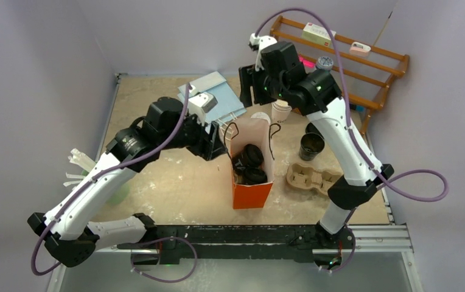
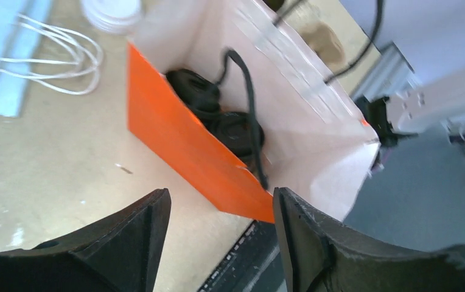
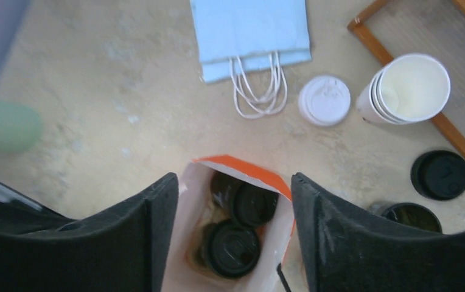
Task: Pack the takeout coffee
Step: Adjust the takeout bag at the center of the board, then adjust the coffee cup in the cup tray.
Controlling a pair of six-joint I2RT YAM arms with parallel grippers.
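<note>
**Effectors.** The right gripper (image 3: 234,179) hangs with its jaws well apart and nothing between them. The left gripper (image 2: 221,194) is likewise spread wide and empty.

**Task items.** Directly beneath the right gripper the orange bag (image 1: 251,193) stands upright with its mouth open. The lidded black cups (image 3: 233,248) sit upright inside it. The left gripper is just beside the bag's left wall and aimed at it, apart from the paper.

**Governing relation.** An open black cup (image 1: 311,146) stands on the table, below and to the right of the right gripper, with its long axis vertical. A loose black lid (image 3: 440,174) lies flat just beyond it. The bag stands between both items and the left gripper, so the right arm is judged the nearer.

**Obscured.**
- Two lids in the bag are plain. A third dark shape behind them cannot be confirmed.
- The right finger cuts off part of the open cup in the wrist view.
- The contents of the open cup are unreadable.
</note>
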